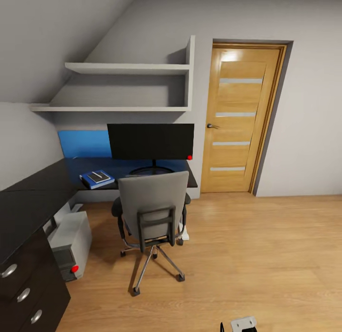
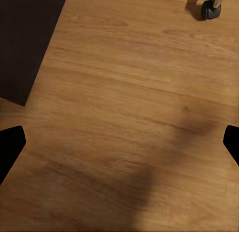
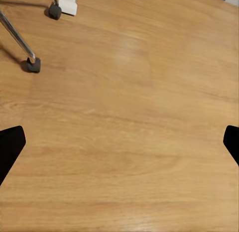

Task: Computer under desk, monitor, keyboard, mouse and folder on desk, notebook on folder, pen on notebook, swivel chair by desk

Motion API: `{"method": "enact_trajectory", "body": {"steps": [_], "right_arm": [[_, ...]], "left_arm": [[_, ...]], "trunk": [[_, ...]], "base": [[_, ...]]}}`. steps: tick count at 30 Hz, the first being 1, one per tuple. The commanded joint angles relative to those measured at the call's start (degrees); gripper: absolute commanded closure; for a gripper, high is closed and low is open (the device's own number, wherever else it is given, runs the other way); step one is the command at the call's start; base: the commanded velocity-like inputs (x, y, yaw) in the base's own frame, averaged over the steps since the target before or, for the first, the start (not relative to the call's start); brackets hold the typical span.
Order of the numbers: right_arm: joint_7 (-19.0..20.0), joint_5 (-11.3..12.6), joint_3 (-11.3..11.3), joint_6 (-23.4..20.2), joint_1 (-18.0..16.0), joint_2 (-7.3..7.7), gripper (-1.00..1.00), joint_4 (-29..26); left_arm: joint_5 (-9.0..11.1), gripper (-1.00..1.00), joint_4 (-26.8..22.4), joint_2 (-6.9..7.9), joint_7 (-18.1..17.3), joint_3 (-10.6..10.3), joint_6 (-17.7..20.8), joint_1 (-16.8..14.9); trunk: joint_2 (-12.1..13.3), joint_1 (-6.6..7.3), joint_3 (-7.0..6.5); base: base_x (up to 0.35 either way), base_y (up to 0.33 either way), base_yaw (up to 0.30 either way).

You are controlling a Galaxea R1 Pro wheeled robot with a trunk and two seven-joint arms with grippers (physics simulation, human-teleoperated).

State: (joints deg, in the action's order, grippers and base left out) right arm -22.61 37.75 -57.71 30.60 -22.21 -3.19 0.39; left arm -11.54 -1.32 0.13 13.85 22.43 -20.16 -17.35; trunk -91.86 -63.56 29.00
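Gaping wide, left gripper (image 2: 119, 142), right gripper (image 3: 119, 142), holding nothing

The glossy black L-shaped desk (image 1: 33, 199) runs from the drawer unit at about 8 o'clock in the head view up to the far wall, where the monitor (image 1: 150, 141) stands on its ring base near 12 o'clock. The blue folder (image 1: 97, 179) lies at 9 o'clock, with the grey notebook (image 1: 99, 175) on it. On the wood floor (image 1: 247, 256), the computer (image 1: 70, 244) sits under the desk at 9 o'clock, and the swivel chair (image 1: 153, 213) stands at centre on its castors.
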Motion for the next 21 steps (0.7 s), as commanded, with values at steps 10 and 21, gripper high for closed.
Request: {"method": "enact_trajectory", "body": {"steps": [10, 21], "right_arm": [[-0.24, 0.3, -0.47, 0.08, -0.03, 0.01, -1.0, 0.03], [-0.24, 0.3, -0.48, 0.08, -0.03, -0.01, -1.0, 0.05]], "left_arm": [[-0.66, -1.0, 0.09, -0.15, 0.04, 0.33, 0.1, -0.05], [-0.61, -1.0, 0.09, -0.05, -0.18, 0.33, 0.14, -0.05]], "trunk": [[3.99, 2.21, -1.74], [8.41, 4.62, -3.71]], "base": [[0.0, 0.0, 0.0], [0.0, 0.0, 0.0]]}}
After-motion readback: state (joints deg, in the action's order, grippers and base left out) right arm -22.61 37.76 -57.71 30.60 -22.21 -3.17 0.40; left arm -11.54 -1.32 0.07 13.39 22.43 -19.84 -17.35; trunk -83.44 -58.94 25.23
